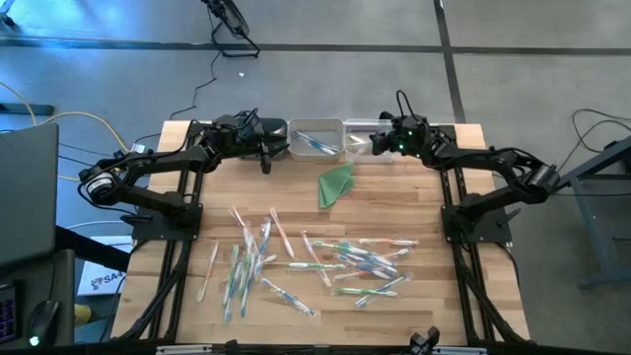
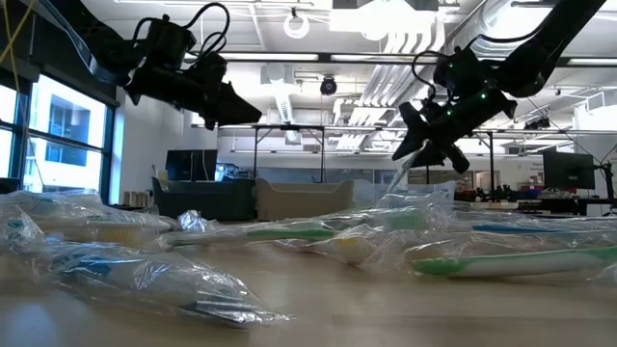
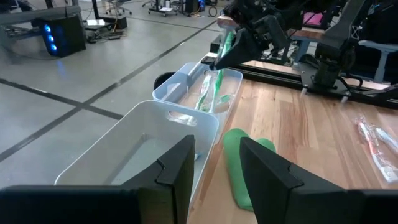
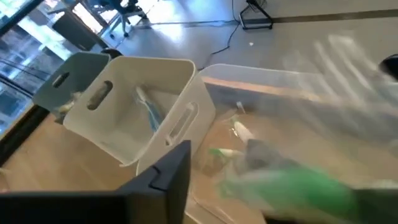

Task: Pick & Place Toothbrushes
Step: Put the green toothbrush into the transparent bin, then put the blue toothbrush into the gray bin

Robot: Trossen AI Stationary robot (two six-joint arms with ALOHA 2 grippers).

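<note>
R gripper [image 1: 380, 144] hangs over the clear bin [image 1: 367, 139] at the far edge of the table [image 1: 414, 296]; a green wrapped toothbrush [image 3: 219, 78] sits right at its tips, pointing down into that bin. Fingers look parted, but can't tell if they grip it or it's loose; blurred in the R wrist view. More wrapped brushes lie in the bin below.

L gripper [image 1: 265, 158] hovers at the near-left corner of the white bin [image 1: 315, 139], fingers apart w/ nothing between them. Two blue toothbrushes lie in that bin.

Green cloth [image 1: 336, 183] sits just in front of the bins. The rest of the toothbrushes [image 1: 345, 261] are scattered mid-table, well apart from both grippers.

No readable writing or brand on wrappers or bins.
</note>
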